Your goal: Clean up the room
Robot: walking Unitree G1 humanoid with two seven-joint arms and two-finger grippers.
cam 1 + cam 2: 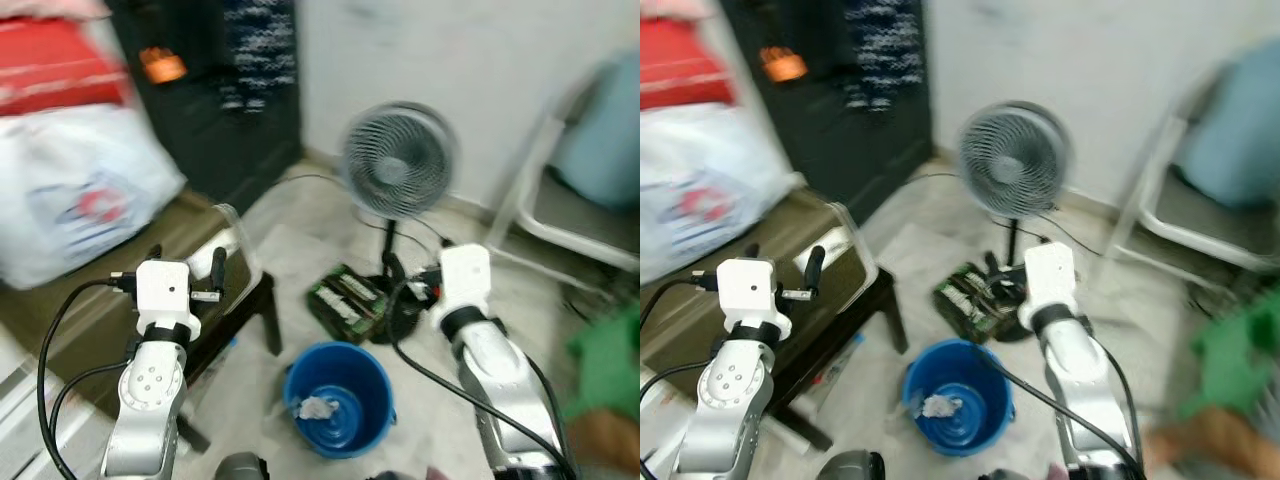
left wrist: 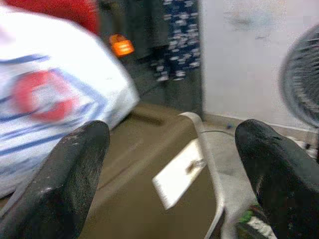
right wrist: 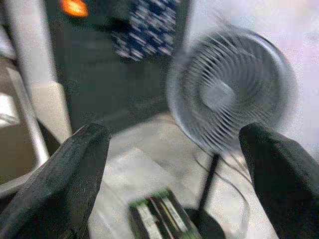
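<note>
Frames blurred throughout. Pale tiled floor (image 1: 300,250), white wall (image 1: 450,50) behind.

Far left: one brown case on a low dark-legged table, carrying one white plastic bag (image 1: 70,190) with a red-and-blue print; one red item (image 1: 50,60) above the bag, identity unclear. One small white slip (image 2: 179,179) lying on the worktop near its clear plastic edge strip.

Left gripper (image 2: 172,164) raised over the case's right end; fingers (image 2: 70,174) spread wide apart, nothing between them.

Behind, left of centre: one dark cabinet (image 1: 210,110) with an orange spot (image 1: 163,65) and one dark patterned cloth (image 1: 258,50) hanging on it.

Centre: one blue bucket (image 1: 340,395) on the floor just beside the table leg, with one crumpled white scrap (image 1: 318,408) inside. One green-and-black packet (image 1: 345,300), flat on the floor between bucket and fan base. One grey pedestal fan (image 1: 398,162) upright near the wall, black cable trailing on the floor.

Right gripper (image 3: 174,169) held above the floor near the fan base, facing the fan; fingers (image 3: 65,174) released, wide apart, empty.

Right: one white-framed chair (image 1: 570,210) with something pale blue on it. Far right, low: one green object (image 1: 610,365), too blurred to name.
</note>
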